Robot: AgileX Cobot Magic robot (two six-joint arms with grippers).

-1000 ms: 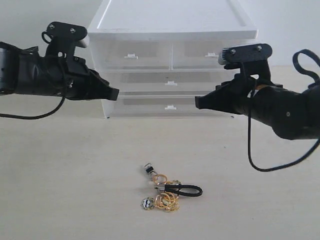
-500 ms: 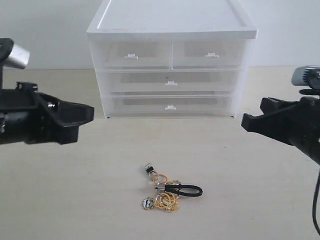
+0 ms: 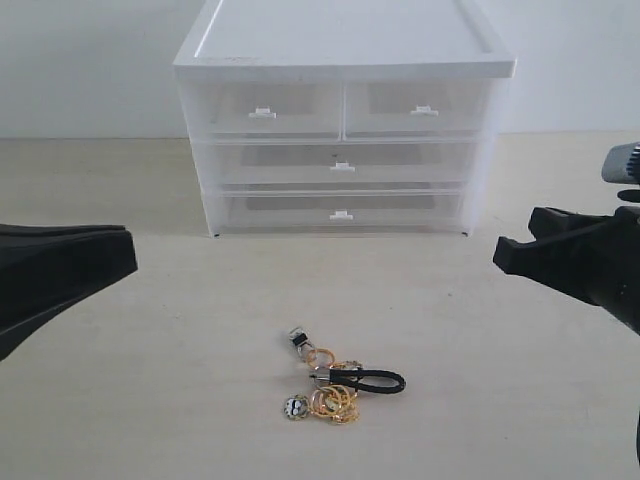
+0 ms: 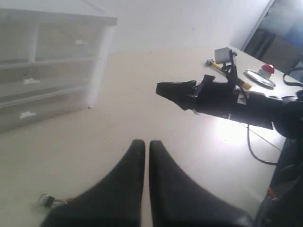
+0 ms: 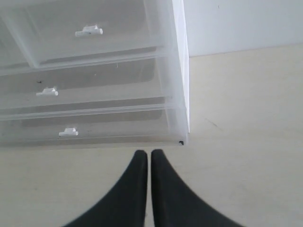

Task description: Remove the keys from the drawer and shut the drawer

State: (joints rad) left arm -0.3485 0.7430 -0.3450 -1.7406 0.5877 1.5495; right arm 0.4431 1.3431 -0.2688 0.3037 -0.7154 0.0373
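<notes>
The keys (image 3: 335, 385), gold rings with silver clasps, a round charm and a black loop strap, lie on the table in front of the cabinet. A silver clasp of the keys (image 4: 46, 200) peeks out beside my left finger. The drawer (image 3: 342, 163), the upper wide one with a white tab handle, sits flush in the cabinet, as it also does in the right wrist view (image 5: 85, 90). My left gripper (image 3: 130, 262) hangs shut and empty at the left edge, also seen from its wrist (image 4: 147, 143). My right gripper (image 3: 497, 252) is shut and empty at the right (image 5: 150, 153).
The white cabinet (image 3: 340, 45) stands at the back with two half-width drawers on top and two wide drawers below. The right arm (image 4: 236, 97) shows in the left wrist view, with a red-capped object (image 4: 268, 69) and tools beyond it.
Both arms have drawn back from the cabinet front, the left toward the left edge and the right toward the right edge. The keys and drawer have not moved.
</notes>
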